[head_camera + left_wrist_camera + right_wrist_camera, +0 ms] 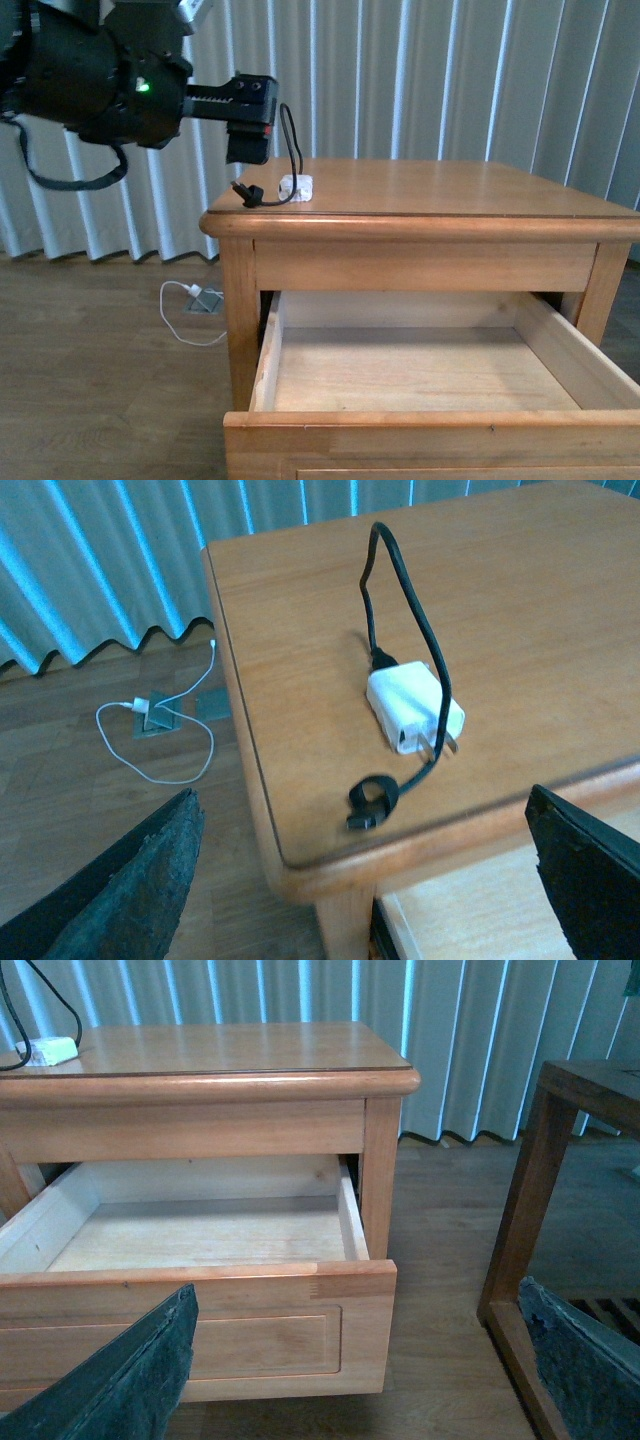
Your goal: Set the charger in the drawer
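Left gripper (pixel 249 135) spread wide beside the charger (pixel 412 708), holding nothing.

The charger lies near the front left corner of the table (pixel 470 185). Its black cable (pixel 400 590) arches up and curls back toward the front edge. The drawer (pixel 430 420) below stands pulled out. I judge the white body light, hard and slick and the cable springy, so I'd pinch the body across its flat sides, not the cable. My right gripper (pixel 357 1290) is spread too, empty.

The white charger (pixel 296 187) lies near the front left corner of the table (pixel 450 190), its black cable looping up beside the left hand (pixel 248 140). Below, the drawer (pixel 420 370) stands pulled out. A white cable (pixel 192 290) lies on the floor (pixel 100 390).
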You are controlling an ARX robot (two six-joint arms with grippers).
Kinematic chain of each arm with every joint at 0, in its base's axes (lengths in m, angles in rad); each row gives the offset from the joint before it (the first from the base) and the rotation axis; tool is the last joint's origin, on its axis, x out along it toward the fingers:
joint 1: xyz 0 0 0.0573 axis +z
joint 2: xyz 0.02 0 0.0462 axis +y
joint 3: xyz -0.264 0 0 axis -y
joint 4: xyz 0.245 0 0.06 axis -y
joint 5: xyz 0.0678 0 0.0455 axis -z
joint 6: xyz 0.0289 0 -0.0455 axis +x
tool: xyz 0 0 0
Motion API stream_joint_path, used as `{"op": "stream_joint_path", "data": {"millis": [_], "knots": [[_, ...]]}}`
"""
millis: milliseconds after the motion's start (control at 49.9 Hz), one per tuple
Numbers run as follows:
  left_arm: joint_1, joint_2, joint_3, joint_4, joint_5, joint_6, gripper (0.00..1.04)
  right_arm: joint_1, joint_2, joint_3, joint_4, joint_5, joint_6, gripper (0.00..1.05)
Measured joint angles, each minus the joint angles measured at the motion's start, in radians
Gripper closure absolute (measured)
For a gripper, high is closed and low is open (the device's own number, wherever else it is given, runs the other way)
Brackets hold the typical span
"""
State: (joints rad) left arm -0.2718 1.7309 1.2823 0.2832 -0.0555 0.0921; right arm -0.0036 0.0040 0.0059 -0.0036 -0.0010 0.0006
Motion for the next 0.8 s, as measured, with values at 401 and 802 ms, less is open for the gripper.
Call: {"op": "stream_joint_path", "data": {"millis": [401, 802], "knots": [[-0.060, 0.429, 0.499, -0.166, -0.013, 0.045, 0.06, 0.000, 0.000, 0.000, 0.000, 0.000, 0.000, 0.09], [-0.079, 0.536, 0.638, -0.208, -0.113, 0.065, 0.06, 0.000, 0.000, 0.000, 0.000, 0.000, 0.000, 0.09]]}}
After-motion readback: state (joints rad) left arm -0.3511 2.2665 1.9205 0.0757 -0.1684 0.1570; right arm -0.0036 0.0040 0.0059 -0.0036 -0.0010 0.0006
